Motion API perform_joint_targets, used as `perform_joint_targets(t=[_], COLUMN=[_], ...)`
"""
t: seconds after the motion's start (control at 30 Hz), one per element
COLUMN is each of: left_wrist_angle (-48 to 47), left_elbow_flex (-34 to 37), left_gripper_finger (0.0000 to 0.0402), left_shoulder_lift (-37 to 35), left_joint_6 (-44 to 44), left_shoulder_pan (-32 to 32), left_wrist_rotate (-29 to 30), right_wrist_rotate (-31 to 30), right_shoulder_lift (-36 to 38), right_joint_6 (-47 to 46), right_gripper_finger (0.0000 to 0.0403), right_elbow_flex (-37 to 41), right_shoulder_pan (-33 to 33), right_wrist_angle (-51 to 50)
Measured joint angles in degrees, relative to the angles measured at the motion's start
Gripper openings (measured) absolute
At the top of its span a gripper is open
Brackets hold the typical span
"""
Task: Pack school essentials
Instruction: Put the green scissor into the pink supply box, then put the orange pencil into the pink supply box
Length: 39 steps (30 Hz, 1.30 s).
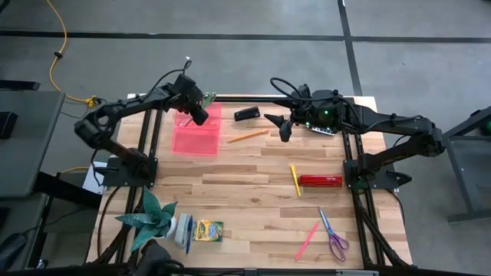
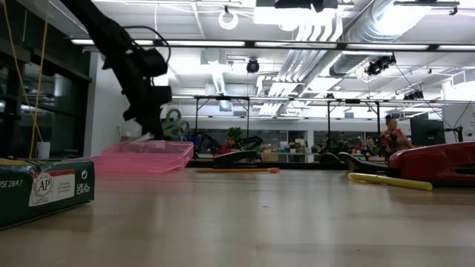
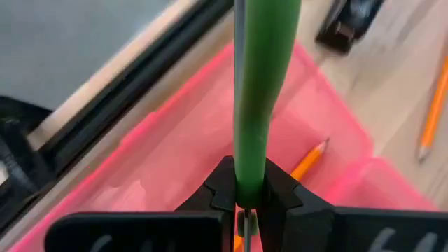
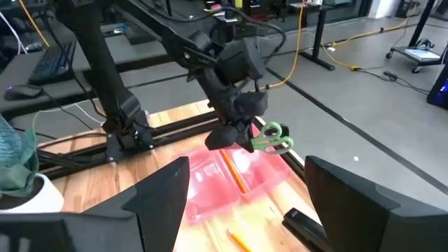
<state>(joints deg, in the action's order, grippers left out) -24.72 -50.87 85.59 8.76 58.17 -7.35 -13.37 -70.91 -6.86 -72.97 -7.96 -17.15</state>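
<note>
My left gripper (image 1: pixel 198 113) is shut on the green-handled scissors (image 4: pixel 272 141) above the far part of a pink tray (image 1: pixel 196 132). An orange pencil (image 3: pixel 309 159) lies in the tray. My right gripper (image 1: pixel 278 126) is open and empty over the table's far middle. A second orange pencil (image 1: pixel 248 136) lies on the table between the two grippers. A yellow pencil (image 1: pixel 294 180), purple-handled scissors (image 1: pixel 333 234), a pink pencil (image 1: pixel 307 240), the crayon box (image 1: pixel 208 230) and a blue pen (image 1: pixel 187 234) lie on the near half. My left gripper pinches the scissors' green handle part (image 3: pixel 248 183) between its two fingers. The fingers slant down from above. The handle loops (image 4: pixel 274 142) stick out past the fingertips. The scissors are lifted clear, above the tray; the blades do not show plainly.
A long red bar (image 1: pixel 321 181) lies beside the yellow pencil. A black item (image 1: pixel 245 114) sits at the far edge. A grey calculator (image 1: pixel 321 129) lies under the right arm. A green plant (image 1: pixel 153 218) stands at the near left. Bare wood lies in the table's middle.
</note>
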Motion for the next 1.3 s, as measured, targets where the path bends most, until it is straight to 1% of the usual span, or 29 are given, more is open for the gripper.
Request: perform_joint_targets(t=[0.17, 0.3, 0.37, 0.6, 0.73, 0.8, 0.97, 1.1, 1.17, 1.3], left_wrist_angle=[-1.4, -3.6, -3.8, -4.0, -2.9, -2.0, -1.3, -0.7, -0.7, -0.6], left_elbow_flex=[0.0, 0.0, 0.0, 0.0, 0.0, 0.0, 0.0, 0.0, 0.0, 0.0], left_gripper_finger=[0.0011, 0.0011, 0.0011, 0.0014, 0.0047, 0.0057, 0.0053, 0.0052, 0.0056, 0.0072], left_shoulder_lift=[3.2, 3.9, 3.9, 3.9, 3.9, 3.9, 3.9, 3.9, 3.7, 3.1], left_joint_6=[11.3, 16.2, 18.1, 20.4, 21.8, 22.9, 26.0, 28.4, 28.5, 27.7], left_shoulder_pan=[-0.4, -0.6, -0.5, 0.1, -0.6, -1.3, -3.0, -4.4, -4.8, -5.1], left_wrist_rotate=[-0.3, 2.6, 3.2, 3.3, 5.1, 6.6, 7.4, 12.0, 13.0, 13.0], right_wrist_rotate=[0.0, 0.0, 0.0, 0.0, 0.0, 0.0, 0.0, 0.0, 0.0, 0.0], right_shoulder_lift=[-0.4, -0.8, -0.8, -1.3, -1.5, -1.6, -1.6, -1.6, -1.6, -1.6], right_joint_6=[-0.2, -0.7, -0.7, -0.8, -0.8, -0.8, -0.8, -1.1, -1.1, -1.1], right_gripper_finger=[0.0275, 0.0275, 0.0275, 0.0275, 0.0275, 0.0275, 0.0275, 0.0275, 0.0275, 0.0275], right_elbow_flex=[0.0, 0.0, 0.0, 0.0, 0.0, 0.0, 0.0, 0.0, 0.0, 0.0], right_shoulder_pan=[0.0, 0.0, 0.0, 0.0, 0.0, 0.0, 0.0, 0.0, 0.0, 0.0], right_wrist_angle=[-0.1, -0.6, -0.4, -0.4, -0.4, -0.4, -0.4, -0.5, -0.5, -0.5])
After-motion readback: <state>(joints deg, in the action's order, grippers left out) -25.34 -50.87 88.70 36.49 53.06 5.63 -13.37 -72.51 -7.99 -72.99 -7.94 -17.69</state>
